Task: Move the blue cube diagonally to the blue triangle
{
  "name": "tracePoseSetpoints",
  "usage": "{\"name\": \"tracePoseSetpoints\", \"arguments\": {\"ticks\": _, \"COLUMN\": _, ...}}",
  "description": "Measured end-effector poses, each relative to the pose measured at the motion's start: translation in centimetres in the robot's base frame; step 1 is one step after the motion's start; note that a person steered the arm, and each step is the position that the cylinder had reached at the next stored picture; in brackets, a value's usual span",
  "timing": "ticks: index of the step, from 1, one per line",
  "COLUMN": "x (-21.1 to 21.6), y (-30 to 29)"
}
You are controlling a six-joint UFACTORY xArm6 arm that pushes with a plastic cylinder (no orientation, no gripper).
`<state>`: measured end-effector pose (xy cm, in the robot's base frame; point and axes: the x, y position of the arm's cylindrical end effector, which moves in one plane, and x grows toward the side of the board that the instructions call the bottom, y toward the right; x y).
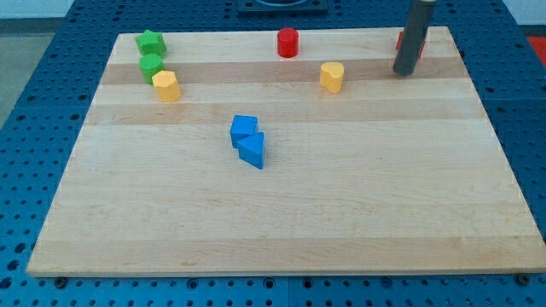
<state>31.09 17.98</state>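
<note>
Two blues already touch: cube (244, 130) diagonally above triangle (252, 151); my tip (404, 72) sits far right; no jaws.

Yellow block (332, 77) between end effector (404, 73), blue cube (244, 130)

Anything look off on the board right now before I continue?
Nothing stands out. The blue cube and blue triangle sit touching mid-board; my tip is far off at the view's top right, partly hiding a red block.

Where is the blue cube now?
The blue cube sits near the board's middle, slightly toward the view's left, touching the blue triangle just below it. My tip is far off, upper right.
</note>
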Motion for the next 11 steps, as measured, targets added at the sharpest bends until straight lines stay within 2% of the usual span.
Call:
{"name": "tracePoseSetpoints", "arguments": {"ticks": 3, "x": 11.0, "y": -12.8}}
{"name": "tracePoseSetpoints", "arguments": {"ticks": 6, "x": 12.6, "y": -30.5}}
{"name": "tracePoseSetpoints", "arguments": {"ticks": 8, "x": 15.0, "y": -37.9}}
{"name": "tracePoseSetpoints", "arguments": {"ticks": 9, "x": 14.8, "y": -39.8}}
{"name": "tracePoseSetpoints", "arguments": {"ticks": 11, "x": 14.2, "y": -39.6}}
